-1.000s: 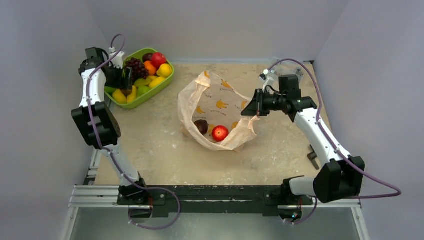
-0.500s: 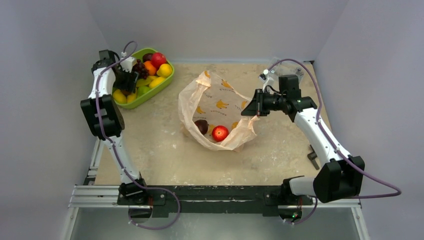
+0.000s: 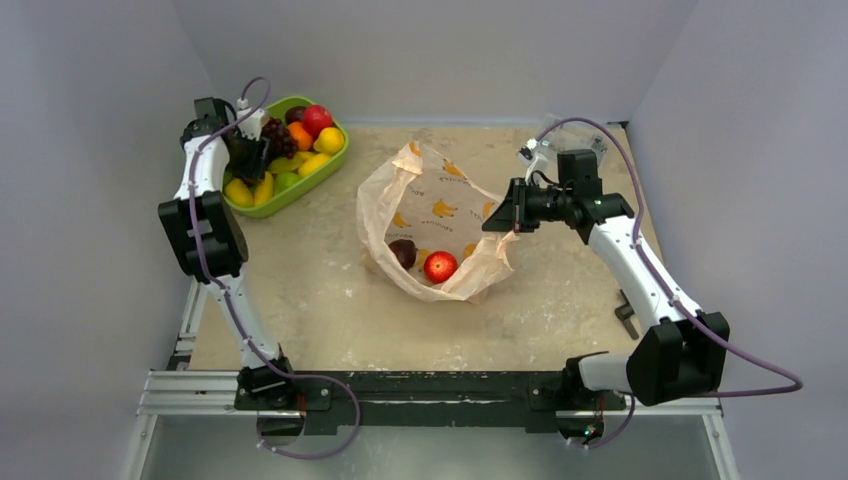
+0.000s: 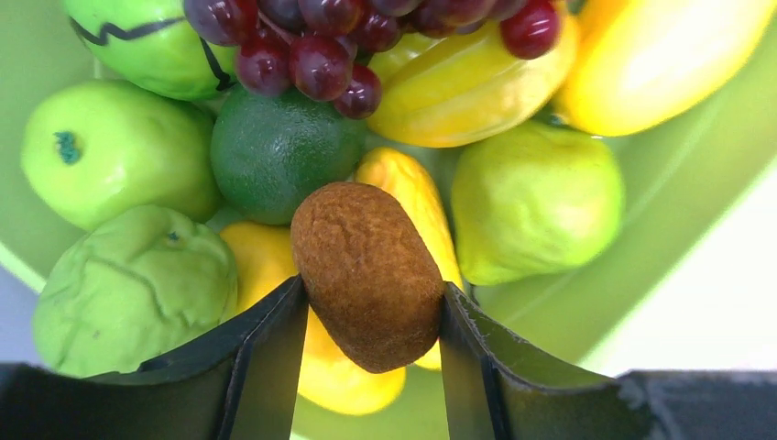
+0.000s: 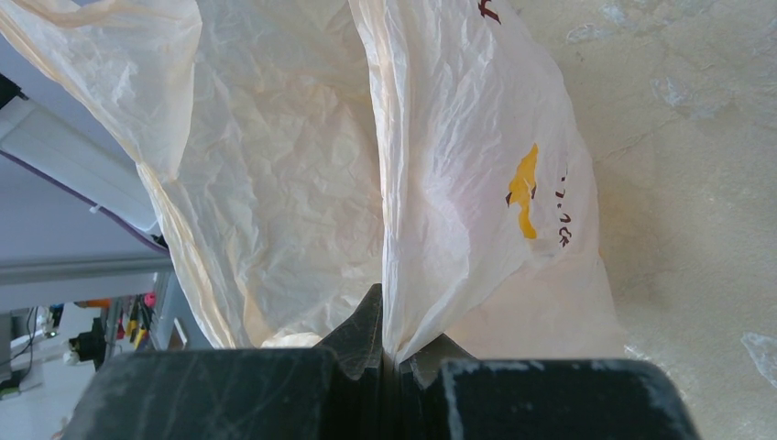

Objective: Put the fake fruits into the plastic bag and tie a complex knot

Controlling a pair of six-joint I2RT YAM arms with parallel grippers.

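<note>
The plastic bag point(image 3: 430, 215) lies open mid-table, peach with banana prints; a red fruit point(image 3: 440, 266) and a dark one point(image 3: 403, 252) rest inside. My right gripper point(image 3: 500, 218) is shut on the bag's right rim and holds it up; in the right wrist view the film point(image 5: 458, 183) is pinched in the right gripper point(image 5: 389, 344). The other fake fruits fill the lime-green tray point(image 3: 338, 158) at the back left. Down in that tray, my left gripper point(image 3: 250, 160) is shut on a brown fuzzy oval fruit point(image 4: 368, 273), with both fingers point(image 4: 266, 357) pressed to its sides.
Around the brown fruit lie green fruits point(image 4: 119, 147), yellow ones point(image 4: 476, 82) and the purple grape bunch point(image 4: 321, 55). A small dark object point(image 3: 626, 312) sits on the table at the right. Grey walls close in on three sides.
My left arm has swung further into the tray and its jaws have closed onto the brown fruit. The right arm and the bag have stayed put.
</note>
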